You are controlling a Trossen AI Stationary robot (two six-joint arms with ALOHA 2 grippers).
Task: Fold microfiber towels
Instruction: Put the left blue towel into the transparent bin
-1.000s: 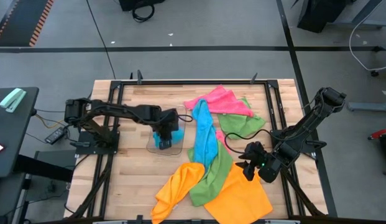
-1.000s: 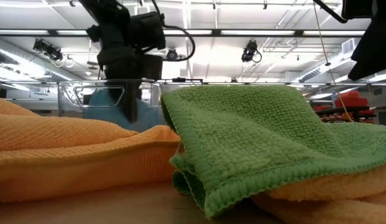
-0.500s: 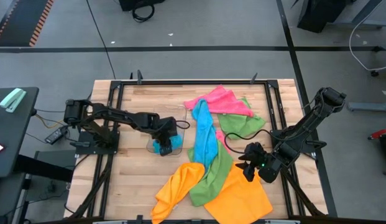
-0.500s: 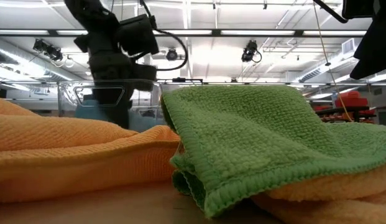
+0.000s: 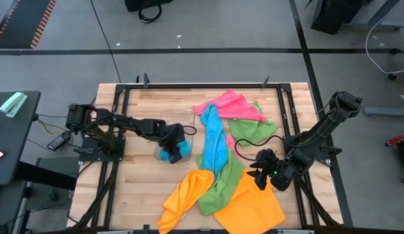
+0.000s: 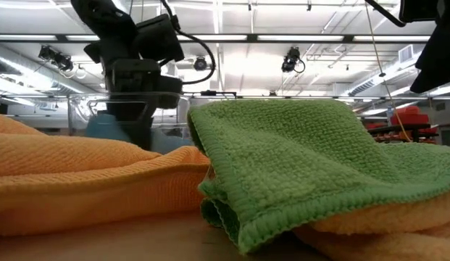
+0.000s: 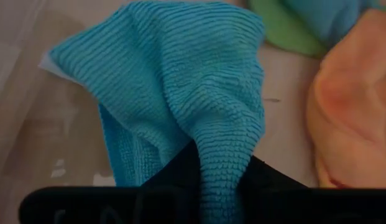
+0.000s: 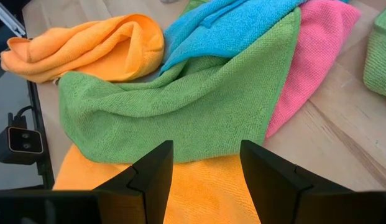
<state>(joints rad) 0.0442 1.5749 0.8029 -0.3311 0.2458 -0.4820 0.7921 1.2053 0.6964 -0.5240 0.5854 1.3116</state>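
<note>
On the counter (image 5: 136, 117), high view: left pincer (image 5: 174, 151) sits low over the clear tray (image 5: 160, 153), a small blue towel (image 5: 168, 155) bunched at its tips. Loose towels (image 5: 218, 169) are heaped centre-right; right pincer (image 5: 259, 177) waits beside them.

Low view: green towel (image 6: 311, 167) slumps over orange (soft, limp, light).

Left wrist view: fingers clamp a pinched ridge of the blue cloth (image 7: 180, 93).

Right wrist view: fingers (image 8: 152, 171) spread wide, holding nothing. Judgement: grip corners or hems; the pile snags easily.
</note>
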